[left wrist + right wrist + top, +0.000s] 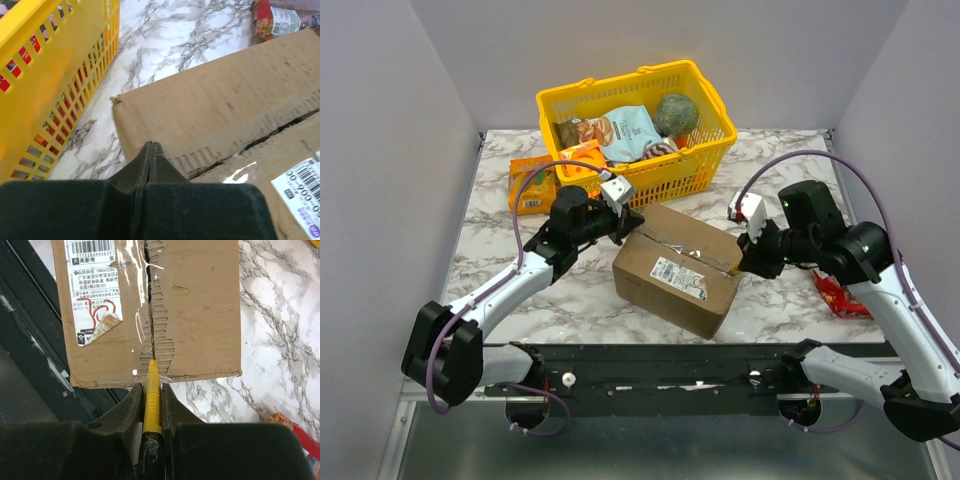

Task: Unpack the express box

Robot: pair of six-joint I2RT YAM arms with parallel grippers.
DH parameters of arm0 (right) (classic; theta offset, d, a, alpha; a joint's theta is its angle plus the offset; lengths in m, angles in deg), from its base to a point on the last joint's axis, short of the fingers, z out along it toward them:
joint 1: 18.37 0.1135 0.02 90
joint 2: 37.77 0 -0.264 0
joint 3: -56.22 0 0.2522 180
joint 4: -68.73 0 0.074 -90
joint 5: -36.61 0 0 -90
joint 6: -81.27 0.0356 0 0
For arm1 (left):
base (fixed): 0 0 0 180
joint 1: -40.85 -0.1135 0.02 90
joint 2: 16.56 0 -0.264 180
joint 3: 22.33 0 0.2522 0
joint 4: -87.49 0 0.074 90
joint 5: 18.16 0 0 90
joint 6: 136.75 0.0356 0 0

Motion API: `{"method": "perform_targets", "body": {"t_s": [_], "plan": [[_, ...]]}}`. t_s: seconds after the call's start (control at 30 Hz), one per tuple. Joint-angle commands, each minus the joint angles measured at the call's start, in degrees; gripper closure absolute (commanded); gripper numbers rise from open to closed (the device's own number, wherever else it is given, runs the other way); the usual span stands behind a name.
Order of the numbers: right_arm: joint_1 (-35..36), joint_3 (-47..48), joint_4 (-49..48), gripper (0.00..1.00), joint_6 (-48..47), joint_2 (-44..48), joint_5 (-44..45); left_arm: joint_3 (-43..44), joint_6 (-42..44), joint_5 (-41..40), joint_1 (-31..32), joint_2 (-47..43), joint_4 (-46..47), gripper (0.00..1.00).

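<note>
You see the express box [670, 262], brown corrugated cardboard with a white label [678, 277], on the marbled counter [575, 300], its middle seam torn and rough. At the box's right end the right end effector [151, 390] grips a slim yellow tool [151, 382], tip touching that seam. At its left end the left end effector [151, 152] is closed on nothing. A yellow lattice basket [705, 150] stands just behind the box.

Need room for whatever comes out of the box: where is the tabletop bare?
Bare marble lies between the express box, left arm and near edge, and right of the yellow basket. Crowded between basket, box and left tool.
</note>
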Motion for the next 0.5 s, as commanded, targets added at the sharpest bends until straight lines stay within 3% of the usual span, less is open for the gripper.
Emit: {"method": "perform_targets", "body": {"t_s": [0.0,0.2,0.47], "plan": [[-0.59,0.11,11.87,1.0,-1.24,2.67,3.88,0.54,1.68,-1.9,-1.42,0.2,-5.77,1.0],[-0.68,1.61,10.46,1.0,-1.59,1.44,3.88,5.54,-4.56,9.79,0.68,0.53,1.17,0.97],[-0.77,4.41,13.62,1.0,-2.47,1.53,5.2,5.82,-4.3,9.45,9.56,5.55,4.6,0.95]]}}
